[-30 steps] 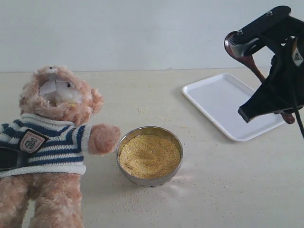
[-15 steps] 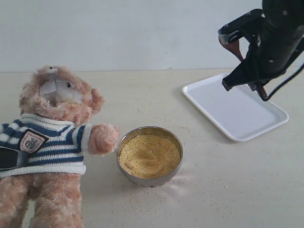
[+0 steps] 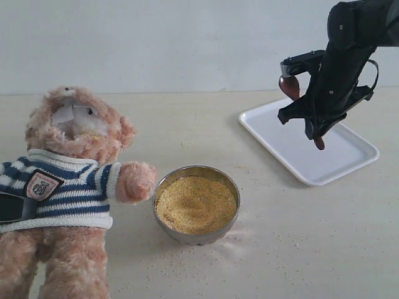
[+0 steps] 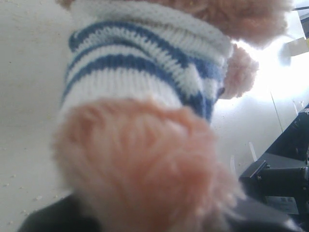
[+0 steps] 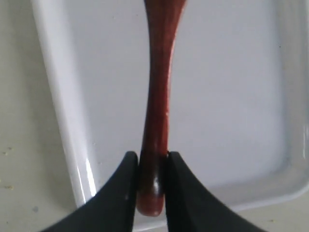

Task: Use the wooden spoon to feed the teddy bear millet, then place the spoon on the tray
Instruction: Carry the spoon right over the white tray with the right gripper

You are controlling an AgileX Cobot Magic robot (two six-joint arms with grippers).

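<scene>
The teddy bear (image 3: 72,180) lies at the left in its striped sweater (image 4: 140,72). My left gripper (image 3: 14,207) is at the bear's side by the left edge. Its dark fingers are shut round the bear's fluffy paw (image 4: 145,164), which hides the tips. Millet (image 3: 196,204) fills the steel bowl (image 3: 163,187) in the middle. Above the white tray (image 3: 274,134), my right gripper (image 3: 313,129) is shut on the wooden spoon (image 3: 289,86) near its handle end (image 5: 153,193). The spoon hangs tilted over the tray floor (image 5: 231,96), its bowl raised.
Stray grains (image 3: 206,258) lie scattered on the pale table around the steel bowl and towards the tray. The tray's rim (image 5: 58,96) runs close beside the spoon handle. A pale wall stands behind the table.
My right gripper has swung down and to the left with the spoon, and it now hangs lower over the tray. The bear, the bowl and the left gripper have not moved.
</scene>
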